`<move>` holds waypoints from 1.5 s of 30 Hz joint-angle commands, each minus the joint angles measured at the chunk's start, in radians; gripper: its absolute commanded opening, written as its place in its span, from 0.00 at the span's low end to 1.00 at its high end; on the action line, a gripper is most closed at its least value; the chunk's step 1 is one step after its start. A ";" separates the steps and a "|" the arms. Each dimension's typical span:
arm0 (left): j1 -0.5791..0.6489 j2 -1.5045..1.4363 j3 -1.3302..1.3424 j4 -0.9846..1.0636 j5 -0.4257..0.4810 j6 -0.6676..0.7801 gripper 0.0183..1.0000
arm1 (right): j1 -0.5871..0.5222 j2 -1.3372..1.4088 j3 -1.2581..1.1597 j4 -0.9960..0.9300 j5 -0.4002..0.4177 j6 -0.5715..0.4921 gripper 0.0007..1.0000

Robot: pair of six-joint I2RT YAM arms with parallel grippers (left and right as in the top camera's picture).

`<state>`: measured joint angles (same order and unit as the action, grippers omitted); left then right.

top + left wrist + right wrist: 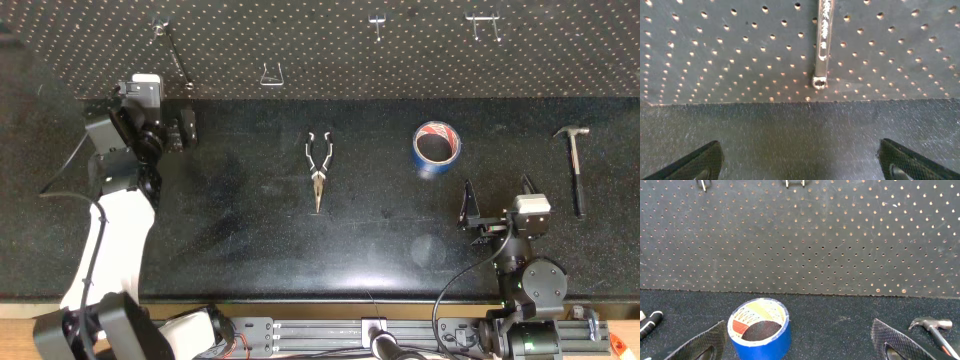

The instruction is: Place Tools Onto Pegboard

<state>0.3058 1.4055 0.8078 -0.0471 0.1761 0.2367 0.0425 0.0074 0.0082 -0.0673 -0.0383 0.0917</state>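
Left claw (800,167) open, low over bench (800,130), facing hanging wrench (822,45), its top cut off | right claw (799,347) open, tape roll (760,330) just ahead; hammer (932,326) partly cut off

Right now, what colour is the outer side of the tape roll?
Blue; the tape roll shows best in the right wrist view.

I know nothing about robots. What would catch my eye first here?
Likely the bright blue tape roll, right of centre on the dark table, between the pliers at mid-table and the hammer at the far right. Next, the wrench already hanging on the pegboard at the left, just beyond the left arm's open fingers.
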 commanded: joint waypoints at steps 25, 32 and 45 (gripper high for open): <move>-0.114 -0.708 0.022 -0.618 -0.006 -0.248 1.00 | 0.009 -0.006 -0.004 -0.003 0.002 -0.007 0.94; -0.702 -0.385 0.023 -0.428 -0.281 -0.482 1.00 | 0.009 -0.006 -0.004 -0.003 0.002 -0.007 0.94; -0.838 0.241 0.429 -0.731 -0.261 -0.869 1.00 | 0.009 -0.006 -0.004 -0.003 0.002 -0.007 0.94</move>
<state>-0.5293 1.5780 1.2198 -0.7746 -0.0853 -0.5690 0.0463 0.0078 0.0082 -0.0673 -0.0380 0.0917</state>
